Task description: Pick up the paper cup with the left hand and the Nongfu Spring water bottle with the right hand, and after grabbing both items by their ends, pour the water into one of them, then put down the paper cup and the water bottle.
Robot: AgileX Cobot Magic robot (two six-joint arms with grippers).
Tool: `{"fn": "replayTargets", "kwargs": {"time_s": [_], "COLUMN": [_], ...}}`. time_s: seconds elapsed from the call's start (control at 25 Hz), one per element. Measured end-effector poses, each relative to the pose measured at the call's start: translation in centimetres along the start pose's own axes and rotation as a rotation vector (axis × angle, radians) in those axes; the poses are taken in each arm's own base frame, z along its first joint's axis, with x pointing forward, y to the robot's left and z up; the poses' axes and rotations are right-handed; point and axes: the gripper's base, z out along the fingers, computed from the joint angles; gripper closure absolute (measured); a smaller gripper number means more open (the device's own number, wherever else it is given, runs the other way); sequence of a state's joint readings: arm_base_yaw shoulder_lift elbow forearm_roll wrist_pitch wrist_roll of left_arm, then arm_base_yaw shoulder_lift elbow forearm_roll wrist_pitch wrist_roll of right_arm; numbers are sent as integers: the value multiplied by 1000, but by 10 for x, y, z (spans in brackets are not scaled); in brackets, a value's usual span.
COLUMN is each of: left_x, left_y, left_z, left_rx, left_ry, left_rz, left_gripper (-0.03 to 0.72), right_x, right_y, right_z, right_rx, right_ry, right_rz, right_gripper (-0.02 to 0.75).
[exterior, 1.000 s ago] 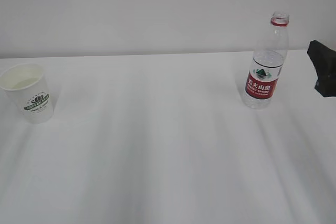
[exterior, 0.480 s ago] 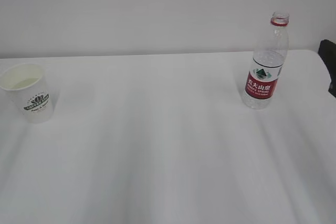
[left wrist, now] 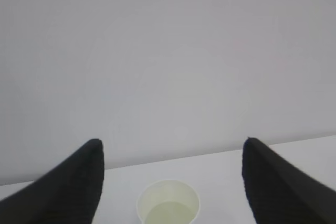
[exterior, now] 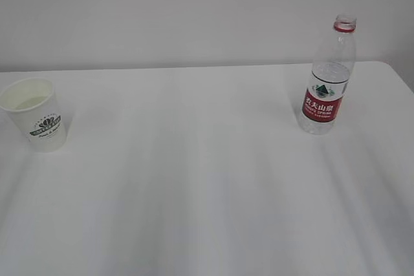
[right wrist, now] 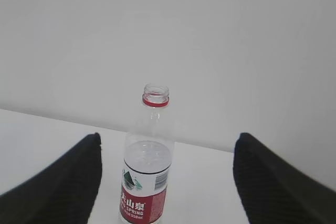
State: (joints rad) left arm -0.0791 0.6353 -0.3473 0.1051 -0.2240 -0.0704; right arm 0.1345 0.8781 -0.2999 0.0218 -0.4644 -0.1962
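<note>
The paper cup [exterior: 35, 115] stands upright at the far left of the white table, water showing pale inside it. In the left wrist view the paper cup [left wrist: 168, 203] sits ahead of and between the wide-apart black fingers of my left gripper [left wrist: 172, 182], which is open and apart from the cup. The Nongfu Spring water bottle [exterior: 328, 79] stands upright and uncapped at the back right. In the right wrist view the bottle [right wrist: 147, 166] stands beyond my open right gripper [right wrist: 165, 177], nothing between its fingers. Neither arm shows in the exterior view.
The white table [exterior: 207, 185] ends at a plain pale wall [exterior: 194, 11] close behind the cup and the bottle. The table's right edge [exterior: 402, 82] runs just right of the bottle.
The right arm's black gripper, seen at the right edge of the exterior view a second ago, has slid out of that view. Cup and bottle have not moved.
</note>
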Motion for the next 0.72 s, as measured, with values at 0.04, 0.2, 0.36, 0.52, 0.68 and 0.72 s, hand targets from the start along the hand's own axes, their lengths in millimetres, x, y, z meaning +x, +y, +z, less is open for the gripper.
{"fn": "replayTargets", "kwargs": {"time_s": [0.04,0.2,0.36,0.52,0.68,0.72], "left_x": [0,2,2,-2,-6,-6], "left_y": [0,0,1,1,1,1], "left_z": [-1,-4,-11,-22,-34,-37], "left_rx": [-1,-5,-10,-16,-21,-23], "left_ry": [6,38,51,38,8,8], "left_rz": [0,2,3,4,4,4], "left_gripper": [98,98,99,99,98,98], "right_x": [-1,-7,-11,-15,-16,-16], "right_y": [0,-1,-2,-2,-3,-3], "right_z": [-3,-17,-31,-43,-55,-57], "right_rx": [-1,-5,-7,-8,-11,-12], "right_ry": [4,11,12,9,15,22], "right_rz": [-1,-3,-6,-8,-8,-8], "right_gripper": [146,146,145,145,145,146]}}
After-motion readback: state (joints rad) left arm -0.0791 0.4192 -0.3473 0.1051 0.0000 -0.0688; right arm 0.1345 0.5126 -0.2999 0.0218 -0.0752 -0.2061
